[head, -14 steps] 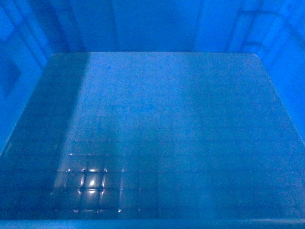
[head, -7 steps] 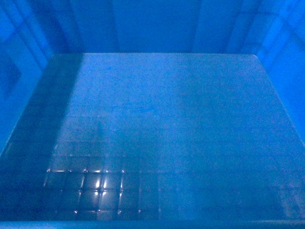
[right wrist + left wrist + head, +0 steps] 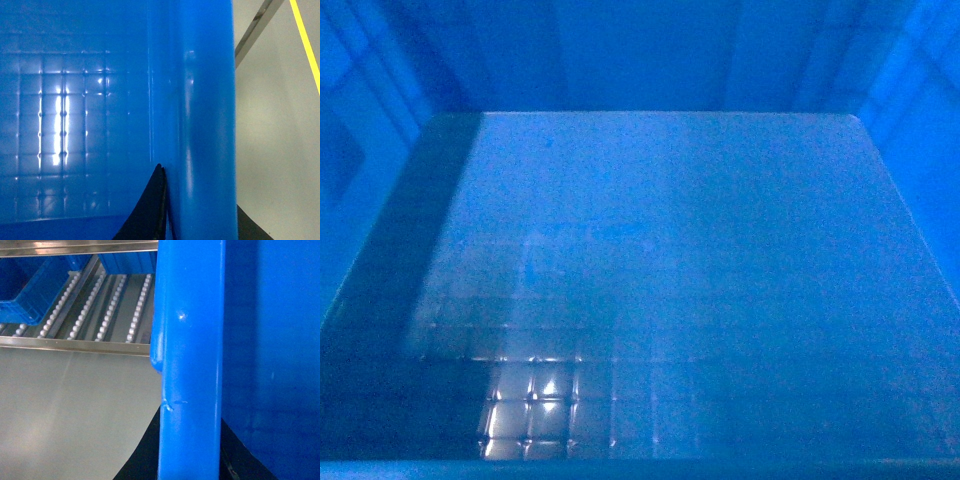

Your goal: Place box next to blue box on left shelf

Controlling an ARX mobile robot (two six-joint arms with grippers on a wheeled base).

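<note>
1. Since a second ago, the bright glare patch on the box [image 3: 650, 250] floor has slid toward the near edge and widened; the box otherwise fills the head view as before.
2. The left gripper [image 3: 190, 450] grasps the box's thick rim, dark fingers [image 3: 142, 450] on either side.
3. The right gripper [image 3: 200, 210] is clamped on the opposite rim, one finger [image 3: 150, 205] inside the wall.
4. Past the left rim, a roller shelf [image 3: 100, 310] sits over grey floor [image 3: 70, 410], holding another blue crate [image 3: 25, 290].
5. A yellow line [image 3: 307, 45] crosses the floor at right.
</note>
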